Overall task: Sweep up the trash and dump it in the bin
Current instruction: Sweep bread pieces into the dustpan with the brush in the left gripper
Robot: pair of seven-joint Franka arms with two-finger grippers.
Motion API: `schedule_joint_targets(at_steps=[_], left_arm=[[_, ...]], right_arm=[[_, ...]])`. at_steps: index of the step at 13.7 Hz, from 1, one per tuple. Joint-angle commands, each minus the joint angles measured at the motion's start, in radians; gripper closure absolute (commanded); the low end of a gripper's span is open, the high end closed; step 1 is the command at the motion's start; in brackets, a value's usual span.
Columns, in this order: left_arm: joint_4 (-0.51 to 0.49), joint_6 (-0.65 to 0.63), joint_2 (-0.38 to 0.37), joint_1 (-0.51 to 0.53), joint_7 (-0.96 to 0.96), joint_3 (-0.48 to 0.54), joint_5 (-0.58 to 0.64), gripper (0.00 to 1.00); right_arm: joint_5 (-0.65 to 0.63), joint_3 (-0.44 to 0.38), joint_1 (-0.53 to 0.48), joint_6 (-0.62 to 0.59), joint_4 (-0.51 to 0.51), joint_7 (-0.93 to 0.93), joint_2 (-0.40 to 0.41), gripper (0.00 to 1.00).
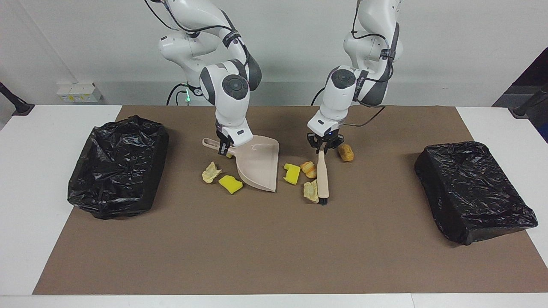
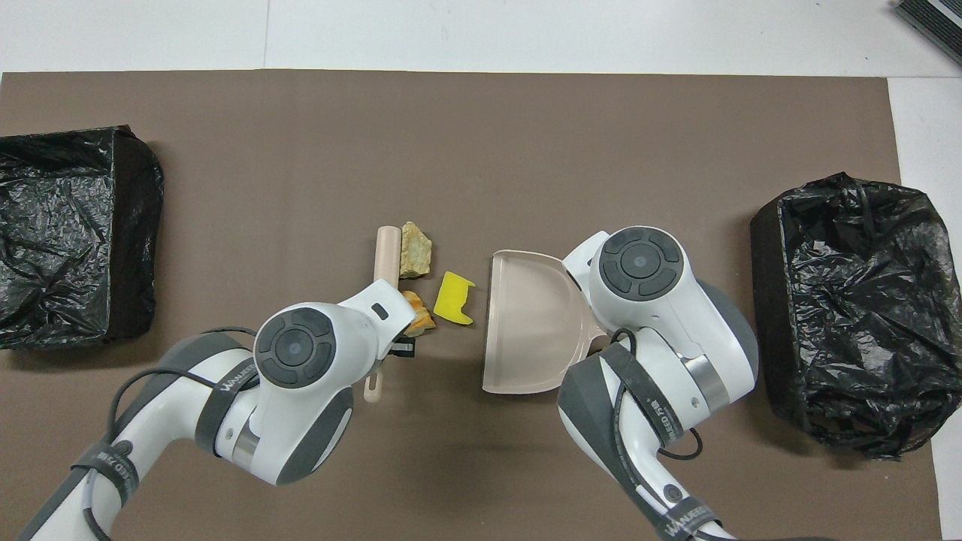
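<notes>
- The left claw (image 1: 324,147) is clenched on the brush (image 1: 322,176). The brush lies slanted with its bristle end on the mat (image 1: 274,248). If the grip is loose, the brush could twist in the claw and slide over the trash.
- The right claw (image 1: 222,148) is clenched on the handle of the dustpan (image 1: 259,162). The pan's open edge faces the brush. If that edge is lifted a bit off the mat, bits could slip under it.
- A pale lump (image 1: 311,191) touches the brush near the bristles, and a striped bread bit (image 1: 309,169) sits next to the brush, nearer to the robots. A yellow sponge (image 1: 292,173) lies between them and the pan. A fast push could make these roll past the ends of the pan's mouth.
- A brown lump (image 1: 346,152) lies beside the brush, toward the left arm's end. The brush is not pushing it, so I think it may get left out.
- A second sponge (image 1: 230,184) and a pale scrap (image 1: 210,172) lie beside the pan, toward the right arm's end. The pan's mouth faces away from them, so they need another sweep.
- One bin (image 1: 117,164) sits at the right arm's end and a second bin (image 1: 473,190) at the left arm's end, both well apart from the pan. A tipped pan could spill on the way.
</notes>
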Motion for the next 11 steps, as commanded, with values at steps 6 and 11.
schedule_joint_targets(at_steps=[6, 11], left_arm=[[0.045, 0.016, -0.005, -0.193, -0.081, -0.051, -0.111, 1.00], [0.151, -0.077, -0.020, -0.182, -0.216, -0.079, -0.112, 1.00]], right_arm=[[0.015, 0.006, -0.005, 0.010, -0.002, 0.022, -0.002, 1.00], [0.017, 0.006, -0.005, 0.008, -0.002, 0.024, -0.002, 1.00]])
